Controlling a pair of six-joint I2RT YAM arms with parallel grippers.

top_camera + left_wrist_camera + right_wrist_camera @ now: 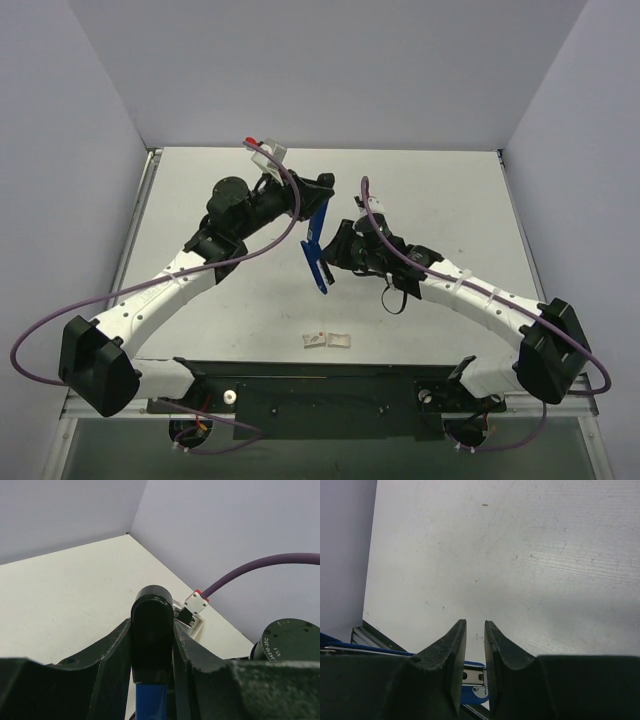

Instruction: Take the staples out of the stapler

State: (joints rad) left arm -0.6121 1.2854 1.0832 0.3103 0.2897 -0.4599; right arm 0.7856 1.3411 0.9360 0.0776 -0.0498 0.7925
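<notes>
Two small white paper scraps (315, 340) lie on the near counter (430, 190). Beyond them the slim blue stapler (315, 225) is held above mid-counter, its black end far. The left fingers (112, 655) are clenched on that rounded black end. The right fingers (451, 655), nearly closed, straddle a silvery track (470, 676) on the blue body. Whether they grip it cannot be told. The counter is pale, matte and scratched.

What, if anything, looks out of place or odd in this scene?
Two things stand out. The stapler hangs in the air, splayed open, its black end pinched in the left gripper. Two small white paper scraps lie loose near the front edge of the table.
</notes>
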